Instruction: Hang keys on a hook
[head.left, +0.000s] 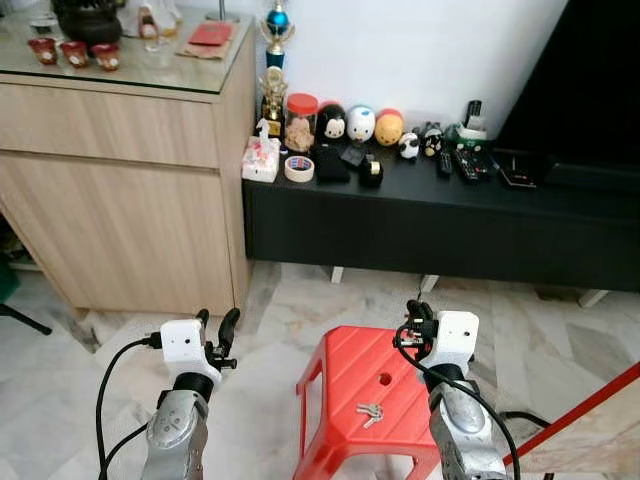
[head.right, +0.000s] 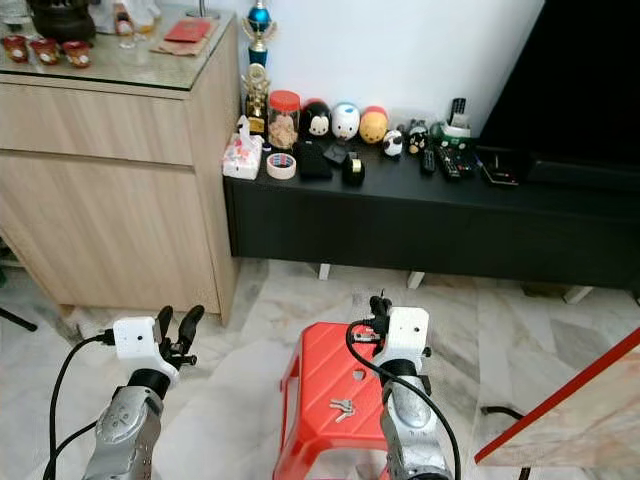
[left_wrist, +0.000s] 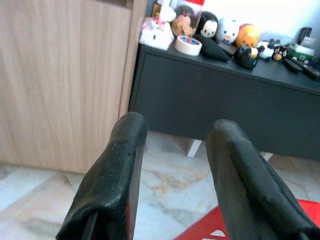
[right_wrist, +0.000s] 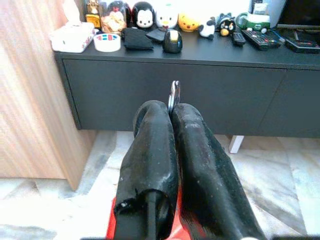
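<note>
Silvery keys (head.left: 370, 411) lie bunched (small) on red stool (head.left: 345, 375).

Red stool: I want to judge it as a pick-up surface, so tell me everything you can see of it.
The red stool looks like moulded plastic, with a ribbed squarish top, a small round hole near the middle and splayed legs. It stands upright on the marble floor before the black cabinet. Keys lie on its top. The right tool, shut on a thin metal piece, hovers over its far right corner.
</note>
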